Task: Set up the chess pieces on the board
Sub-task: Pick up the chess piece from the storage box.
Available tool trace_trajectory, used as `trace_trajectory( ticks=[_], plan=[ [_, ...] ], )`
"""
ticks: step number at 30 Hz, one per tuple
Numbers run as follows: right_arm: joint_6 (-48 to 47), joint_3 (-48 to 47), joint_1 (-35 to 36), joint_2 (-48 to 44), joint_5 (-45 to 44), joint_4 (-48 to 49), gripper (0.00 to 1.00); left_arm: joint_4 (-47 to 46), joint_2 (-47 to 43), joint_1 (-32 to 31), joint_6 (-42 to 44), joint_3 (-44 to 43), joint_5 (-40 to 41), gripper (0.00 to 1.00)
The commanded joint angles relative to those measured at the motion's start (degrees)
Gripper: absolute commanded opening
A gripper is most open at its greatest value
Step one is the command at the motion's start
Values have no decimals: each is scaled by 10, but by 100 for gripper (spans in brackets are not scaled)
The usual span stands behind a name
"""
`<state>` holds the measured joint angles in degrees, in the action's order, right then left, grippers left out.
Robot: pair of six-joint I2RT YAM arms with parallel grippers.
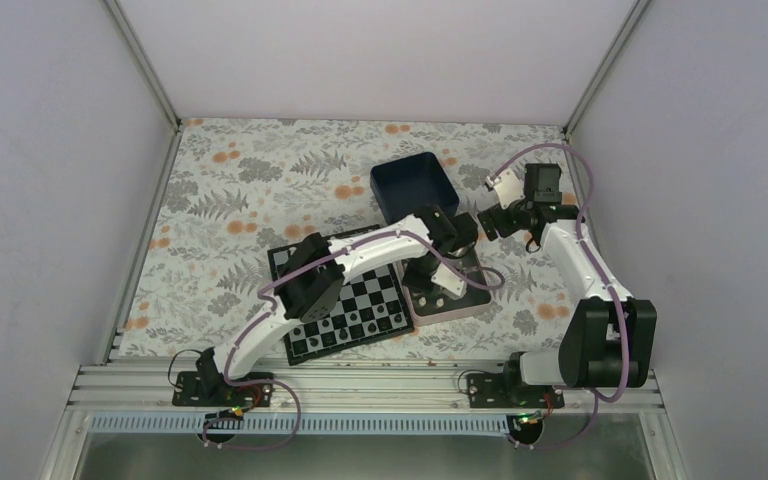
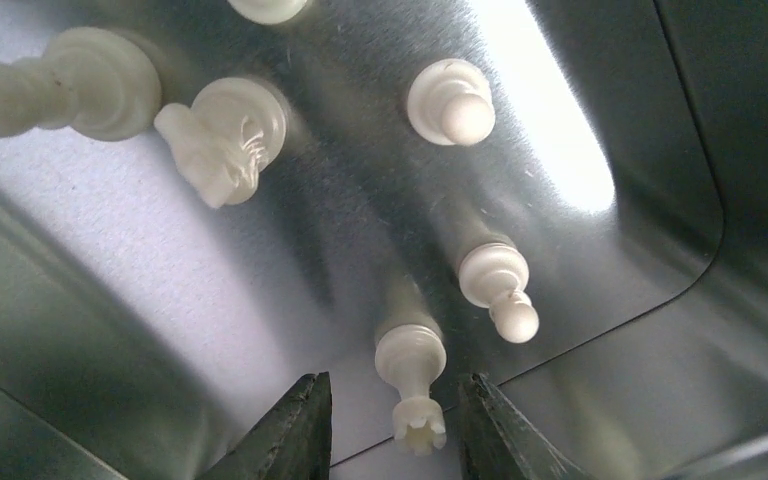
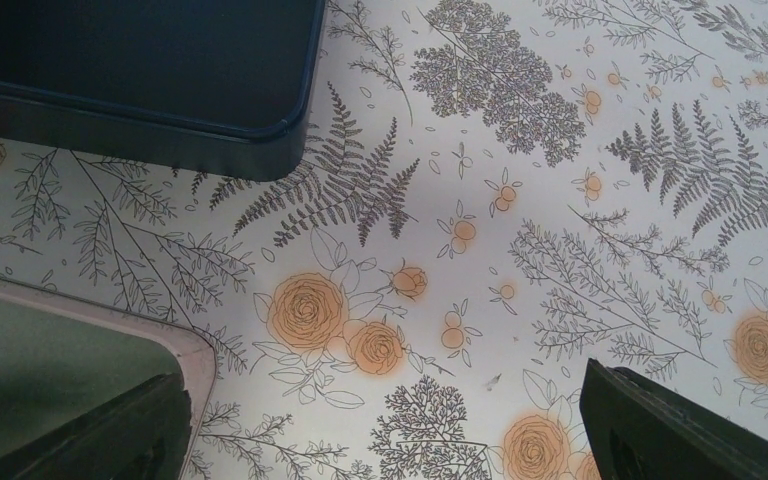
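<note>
Nearest the arm bases lies the board (image 1: 355,312). At its 3 o'clock the left gripper (image 2: 393,385) reaches into the silver tin (image 2: 210,300), fingers (image 2: 295,430) partly spread either side of a cream crowned piece (image 2: 412,372), with other chess pieces (image 2: 498,288) standing farther in. Beyond, the right gripper (image 3: 390,440) hangs wide open over the floral tablecloth (image 3: 560,200), with the dark blue box (image 3: 140,60) at its 9 to 10 o'clock.

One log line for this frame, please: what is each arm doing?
left gripper: open, fingers either side of white piece in tin | right gripper: open, holding nothing, above cloth beside blue box | phase: pre-grasp
</note>
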<state>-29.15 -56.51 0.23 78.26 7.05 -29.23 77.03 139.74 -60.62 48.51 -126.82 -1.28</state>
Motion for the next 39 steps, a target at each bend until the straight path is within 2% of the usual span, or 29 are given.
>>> trace_trajectory(
  ticks=[1, 6, 15, 22, 28, 39],
  plan=[
    [-7, 6, -8, -2, 14, -1, 100, 7, 15, -11, 8, -7, 13, 32],
    [-8, 6, -8, -3, 16, -1, 100, 7, 22, -13, 9, -15, 21, 26],
    [-8, 6, -8, -4, 17, -3, 100, 8, 28, -13, 11, -16, 34, 24],
    [-10, 7, -8, -5, 21, -4, 100, 7, 32, -17, 11, -28, 38, 16],
    [-12, 6, -8, -4, 24, -5, 100, 7, 32, -21, 13, -35, 44, 4],
    [-10, 7, -8, 2, 16, -2, 100, 7, -10, -23, 10, -56, 77, 2]
  ],
)
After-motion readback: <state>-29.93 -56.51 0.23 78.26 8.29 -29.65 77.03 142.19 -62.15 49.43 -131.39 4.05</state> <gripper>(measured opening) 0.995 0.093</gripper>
